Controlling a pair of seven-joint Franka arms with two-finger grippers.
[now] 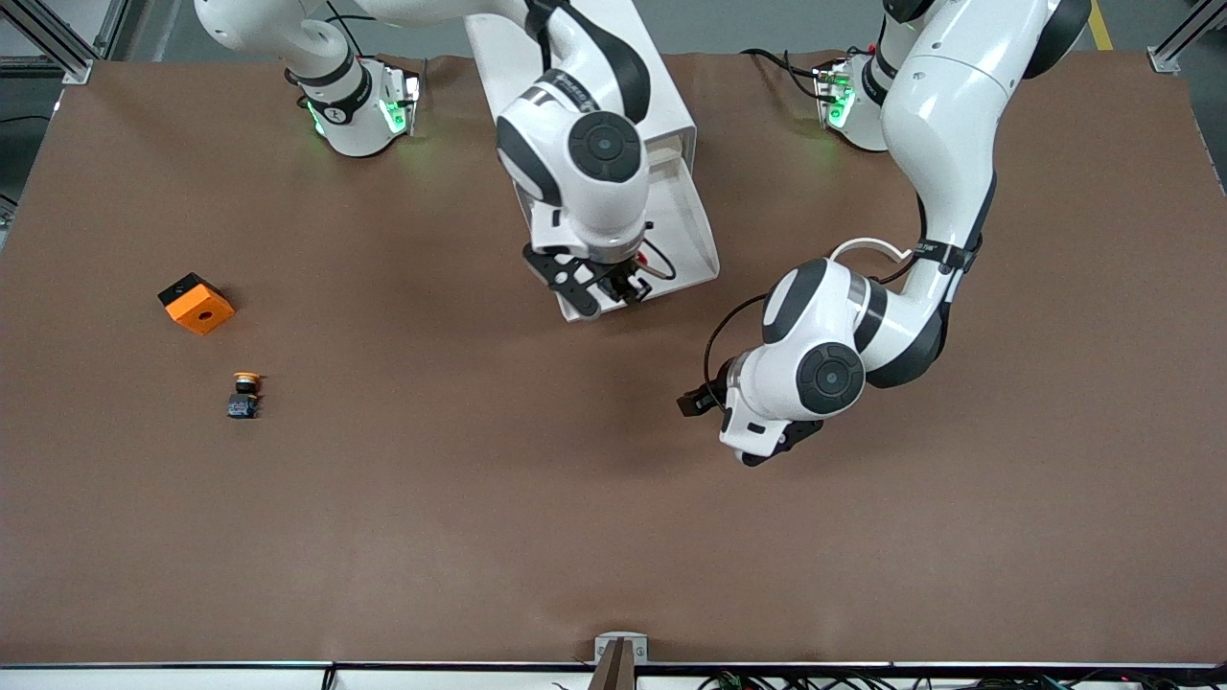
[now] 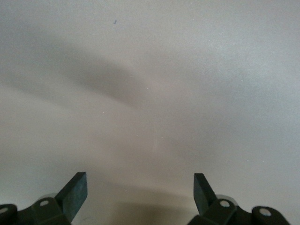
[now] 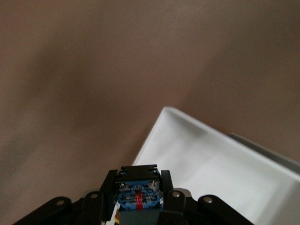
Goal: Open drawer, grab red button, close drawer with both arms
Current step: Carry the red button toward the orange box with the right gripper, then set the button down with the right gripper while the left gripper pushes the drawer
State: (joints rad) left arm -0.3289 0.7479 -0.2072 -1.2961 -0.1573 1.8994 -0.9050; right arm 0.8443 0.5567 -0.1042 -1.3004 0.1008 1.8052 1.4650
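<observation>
The tall white cabinet [image 1: 661, 105] lies at the robots' edge of the table. Its lowest drawer [image 1: 688, 230] is pulled out, and its white tray also shows in the right wrist view [image 3: 211, 159]. My right gripper [image 1: 618, 283] hangs over the drawer's open end and is shut on the button [image 3: 139, 194]. Its black-and-blue body sits between the fingers [image 3: 139, 187]; the red cap is mostly hidden. My left gripper [image 1: 719, 431] is open and empty, well above bare table beside the drawer, toward the left arm's end. Its wrist view [image 2: 140, 187] shows only table.
An orange cube with a hole [image 1: 196, 303] and a button with a yellow-orange cap [image 1: 246, 394] lie toward the right arm's end of the table. The brown table [image 1: 479, 537] stretches wide toward the front camera.
</observation>
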